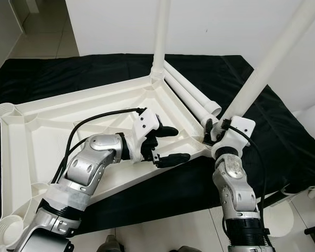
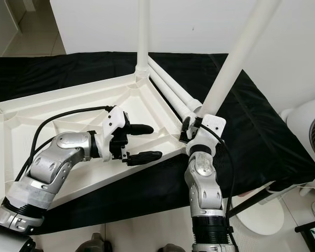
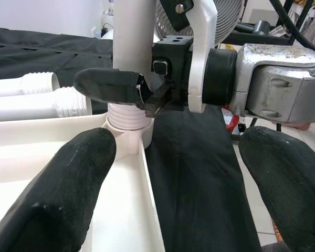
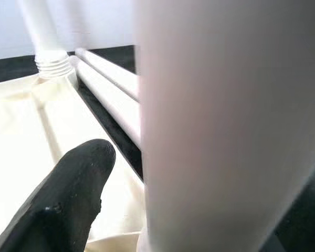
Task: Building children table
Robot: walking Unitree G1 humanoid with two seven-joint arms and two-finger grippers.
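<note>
— Where's the tabletop [image 1: 94, 113]?

— Upside down on the cloth [image 1: 262, 115], with one leg [image 1: 160, 37] standing in its far corner and another leg [image 1: 275, 58] in the near right corner.

— And the spare legs [image 1: 191, 94]?

— Two lie side by side on the cloth, just right of the tabletop, between those corners. A fan [image 2: 310, 131] stands further right.

White wall [image 1: 215, 26], pale tiled floor [image 1: 44, 34], black cloth [image 1: 52, 79], white fan [image 2: 312, 126]
</note>
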